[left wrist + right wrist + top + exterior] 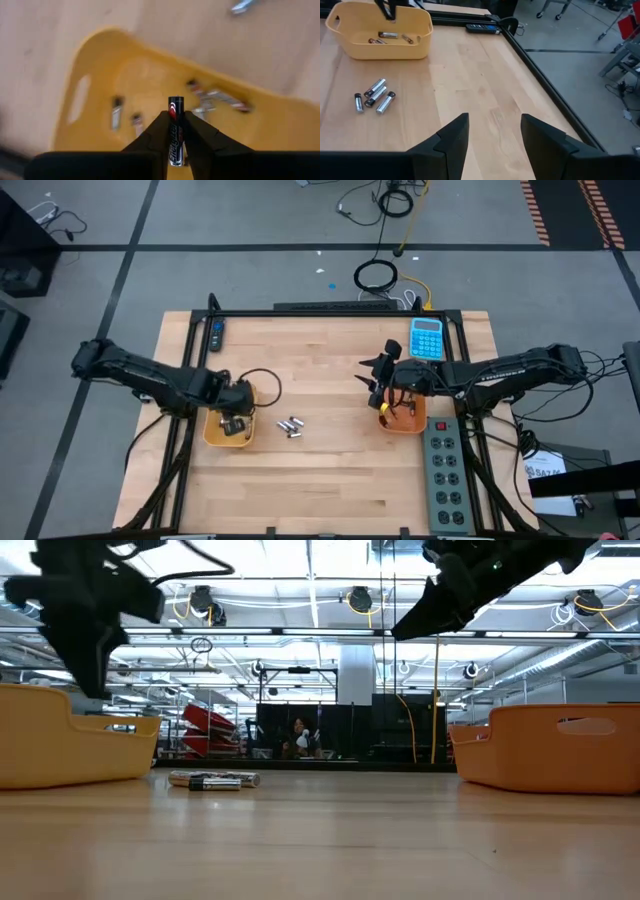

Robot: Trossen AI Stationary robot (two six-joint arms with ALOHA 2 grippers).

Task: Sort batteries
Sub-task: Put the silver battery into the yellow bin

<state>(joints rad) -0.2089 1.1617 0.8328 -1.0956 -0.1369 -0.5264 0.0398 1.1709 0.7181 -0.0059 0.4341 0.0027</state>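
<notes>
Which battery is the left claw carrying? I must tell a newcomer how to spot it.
Find the yellow tray on the table's left side. The left claw hangs over it, pinching a black battery that stands upright between its fingers. Every other battery lies flat, either inside the tray or in the loose batteries on the wood beside it.

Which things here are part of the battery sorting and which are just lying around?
Part of the job:
- black battery gripped in the left end effector above the left yellow tray
- loose batteries on the table
- right orange tray, right end effector open above it

Just lying about:
- blue calculator
- remote control
- power strip
</notes>
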